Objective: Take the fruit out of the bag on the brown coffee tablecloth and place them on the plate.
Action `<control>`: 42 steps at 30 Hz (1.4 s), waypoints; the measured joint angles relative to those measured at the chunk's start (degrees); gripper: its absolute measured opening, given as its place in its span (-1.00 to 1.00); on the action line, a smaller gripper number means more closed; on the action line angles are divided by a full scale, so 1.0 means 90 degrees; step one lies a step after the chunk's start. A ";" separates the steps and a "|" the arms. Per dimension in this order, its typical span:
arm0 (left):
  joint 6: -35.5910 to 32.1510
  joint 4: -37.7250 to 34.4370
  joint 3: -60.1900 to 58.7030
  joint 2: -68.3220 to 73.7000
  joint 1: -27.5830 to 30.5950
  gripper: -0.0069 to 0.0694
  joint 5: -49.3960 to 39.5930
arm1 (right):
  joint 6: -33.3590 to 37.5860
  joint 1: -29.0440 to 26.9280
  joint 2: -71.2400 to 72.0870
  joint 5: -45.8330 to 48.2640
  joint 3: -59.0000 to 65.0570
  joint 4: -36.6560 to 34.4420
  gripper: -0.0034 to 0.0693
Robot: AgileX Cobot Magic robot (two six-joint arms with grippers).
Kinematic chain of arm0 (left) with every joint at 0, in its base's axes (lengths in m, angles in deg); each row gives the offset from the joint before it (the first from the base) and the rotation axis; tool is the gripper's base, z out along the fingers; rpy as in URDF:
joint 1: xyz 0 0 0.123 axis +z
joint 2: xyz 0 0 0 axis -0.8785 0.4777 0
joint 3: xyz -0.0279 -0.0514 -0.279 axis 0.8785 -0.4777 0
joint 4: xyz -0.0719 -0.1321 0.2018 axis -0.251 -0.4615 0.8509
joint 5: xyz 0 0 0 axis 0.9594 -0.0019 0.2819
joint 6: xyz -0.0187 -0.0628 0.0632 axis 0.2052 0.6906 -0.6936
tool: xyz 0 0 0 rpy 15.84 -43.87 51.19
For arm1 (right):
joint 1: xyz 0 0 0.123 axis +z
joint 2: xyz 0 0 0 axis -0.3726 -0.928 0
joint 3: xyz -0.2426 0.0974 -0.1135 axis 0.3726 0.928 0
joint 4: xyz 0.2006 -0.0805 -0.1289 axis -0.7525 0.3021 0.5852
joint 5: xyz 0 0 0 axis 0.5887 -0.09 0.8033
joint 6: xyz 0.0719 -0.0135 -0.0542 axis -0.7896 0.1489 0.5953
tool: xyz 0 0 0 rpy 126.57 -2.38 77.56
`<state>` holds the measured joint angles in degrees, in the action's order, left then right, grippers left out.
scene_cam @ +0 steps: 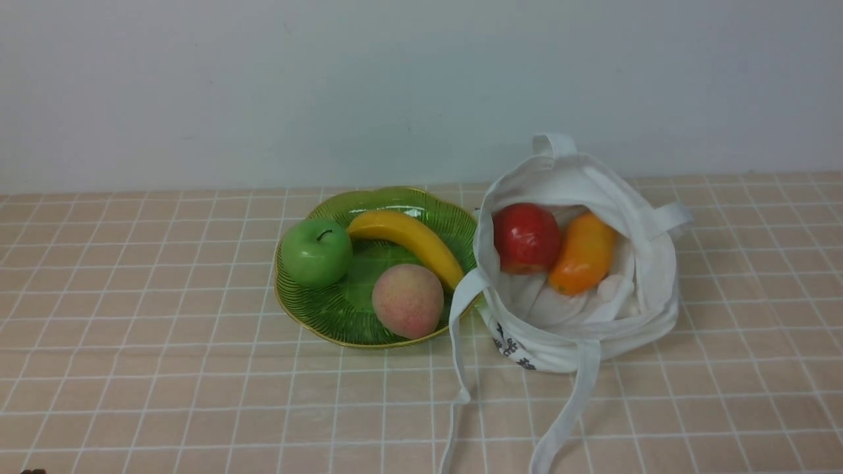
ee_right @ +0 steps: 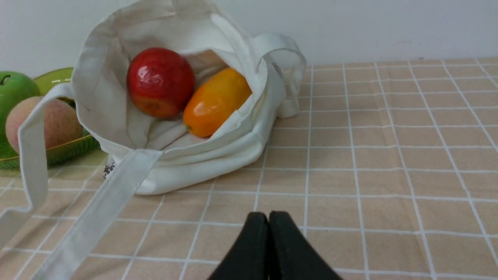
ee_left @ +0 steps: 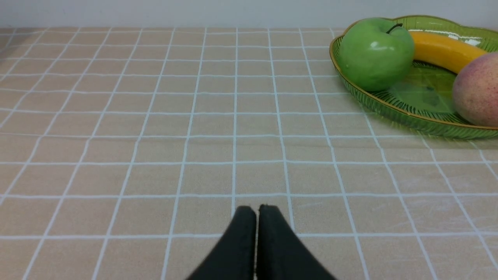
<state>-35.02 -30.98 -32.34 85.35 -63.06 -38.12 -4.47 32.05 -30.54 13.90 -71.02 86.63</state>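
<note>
The white bag (scene_cam: 579, 329) (ee_right: 186, 171) lies open on the brown coffee tablecloth (scene_cam: 164, 368), right of the green plate (scene_cam: 316, 316) (ee_left: 404, 116). Inside the bag rest a red apple (scene_cam: 525, 237) (ee_right: 160, 81) and an orange mango-like fruit (scene_cam: 583, 253) (ee_right: 216, 101). On the plate lie a green apple (scene_cam: 316, 252) (ee_left: 375, 52), a yellow banana (scene_cam: 408, 240) and a peach (scene_cam: 407, 300). My left gripper (ee_left: 256, 208) is shut and empty over bare cloth, left of the plate. Near the bag's front, my right gripper (ee_right: 268, 214) is shut and empty too. Neither arm shows in the front view.
The bag's long straps (scene_cam: 566, 408) (ee_right: 89, 217) trail over the cloth toward the front edge. A pale wall (scene_cam: 421, 85) stands just behind the table.
</note>
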 joint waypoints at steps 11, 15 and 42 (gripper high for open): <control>0.0000 0.0000 0.0000 0.0000 0.0000 -0.84 0.0000 | 0.0329 0.0000 0.0000 -0.0007 0.0000 -0.0063 -0.94; 0.0000 0.0000 0.0000 0.0000 0.0000 -0.84 0.0000 | 0.0320 0.0000 0.0000 -0.0007 0.0000 -0.0068 -0.94; 0.0000 0.0001 0.0000 0.0000 0.0000 -0.84 0.0000 | 0.0292 0.0000 0.0000 -0.0007 0.0000 -0.0068 -0.94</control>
<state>-35.02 -30.97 -32.34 85.35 -63.06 -38.12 -1.85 32.05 -30.54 13.84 -71.02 86.02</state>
